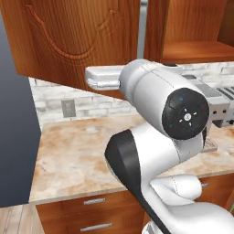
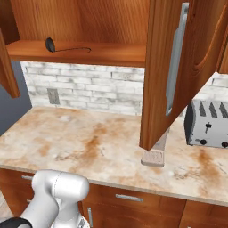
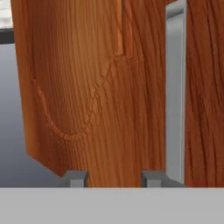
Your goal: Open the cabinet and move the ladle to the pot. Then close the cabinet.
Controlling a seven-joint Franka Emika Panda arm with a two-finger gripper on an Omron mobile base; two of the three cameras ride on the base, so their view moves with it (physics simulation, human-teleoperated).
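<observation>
The cabinet (image 2: 111,26) stands open, both of its reddish-brown doors swung out. Inside, the dark ladle (image 2: 64,46) lies on the shelf at the left, bowl end to the left. In the hand view my gripper (image 3: 113,179) faces a carved door panel (image 3: 96,96) at close range. Its two fingertips (image 3: 74,178) are apart with nothing between them. That door's silver bar handle (image 3: 176,96) runs just outside the right fingertip. The left door (image 1: 77,36) hangs above and left of my arm. The pot is out of view.
The right door (image 2: 187,67) juts out over the marble counter (image 2: 80,142), with a coffee machine's drip tray under its lower corner. A grey toaster (image 2: 209,124) stands at the right. Base drawers (image 1: 93,201) run below, and a dark panel (image 1: 16,137) bounds the left.
</observation>
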